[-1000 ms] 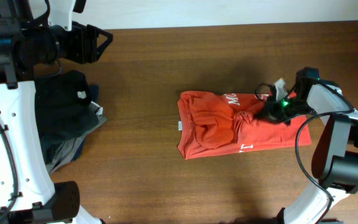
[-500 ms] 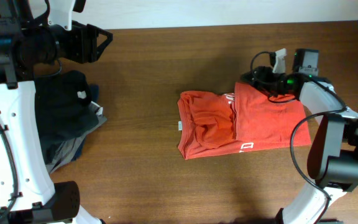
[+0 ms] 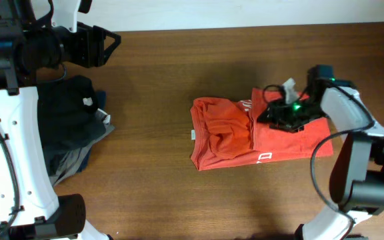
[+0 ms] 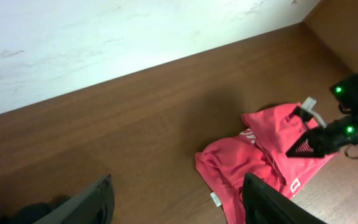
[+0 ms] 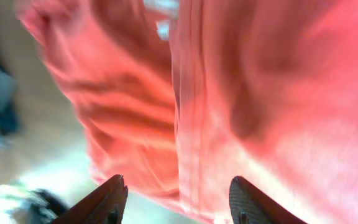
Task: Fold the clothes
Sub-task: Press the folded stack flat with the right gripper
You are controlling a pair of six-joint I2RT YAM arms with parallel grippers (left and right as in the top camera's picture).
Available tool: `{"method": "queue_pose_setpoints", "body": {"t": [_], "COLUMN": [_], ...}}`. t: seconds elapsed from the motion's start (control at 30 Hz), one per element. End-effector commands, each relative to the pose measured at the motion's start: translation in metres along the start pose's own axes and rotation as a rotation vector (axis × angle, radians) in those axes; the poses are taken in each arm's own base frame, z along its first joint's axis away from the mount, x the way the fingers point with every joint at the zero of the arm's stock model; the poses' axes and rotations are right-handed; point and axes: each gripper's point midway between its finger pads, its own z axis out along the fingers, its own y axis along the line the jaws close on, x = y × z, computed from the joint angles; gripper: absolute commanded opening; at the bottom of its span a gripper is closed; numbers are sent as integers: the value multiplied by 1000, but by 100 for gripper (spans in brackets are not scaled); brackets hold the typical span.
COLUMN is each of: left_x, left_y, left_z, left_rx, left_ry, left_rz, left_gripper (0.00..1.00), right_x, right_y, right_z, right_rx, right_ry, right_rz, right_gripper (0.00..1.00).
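On the brown wooden table we see the red-orange T-shirt lying right of the middle, folded into a rough rectangle. Its left half is rumpled, its right half lies flatter as a layer folded over it, and white lettering shows near the front edge. At the table's left side lies a heap of dark clothes, black on top with grey under it, well apart from the shirt. The right gripper hangs over the shirt's right half; in its wrist camera we see its fingers standing apart with nothing between them, only red cloth beyond. The left gripper hovers over the far left of the table, well apart from the shirt, its jaws likewise parted and empty. A small white tag sticks out at the shirt's left edge.
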Motion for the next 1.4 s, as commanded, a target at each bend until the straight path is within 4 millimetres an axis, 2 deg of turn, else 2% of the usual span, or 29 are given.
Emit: {"method": "queue_pose_setpoints", "body": {"t": [0.0, 0.2, 0.4, 0.5, 0.6, 0.73, 0.83, 1.0, 1.17, 1.37], "left_x": [-4, -4, -4, -4, -4, -4, -4, -4, -4, -4], "left_y": [-1, -1, -1, -1, -1, -1, -1, -1, -1, -1], "left_z": [-5, -5, -5, -5, -5, -5, -5, -5, -5, -5], "left_rx": [-5, -5, -5, -5, -4, -4, -4, -4, -4, -4], "left_ry": [-19, -19, -19, -19, -19, -19, -19, -18, -18, -19], "left_rz": [25, 25, 25, 25, 24, 25, 24, 24, 24, 25], "left_gripper": [66, 66, 66, 66, 66, 66, 66, 66, 66, 66], "right_x": [8, 14, 14, 18, 23, 25, 28, 32, 39, 53], "right_y": [-5, -8, -1, 4, 6, -10, -13, -15, -18, -12], "right_z": [5, 17, 25, 30, 37, 39, 41, 42, 38, 10], "right_rx": [210, 456, 535, 539, 545, 622, 625, 629, 650, 683], "right_ry": [40, 63, 40, 54, 72, 73, 77, 87, 114, 164], "right_rz": [-146, -170, -166, -179, -176, -109, -92, -84, -78, -106], "right_gripper": [58, 60, 58, 48, 46, 42, 42, 30, 11, 5]}}
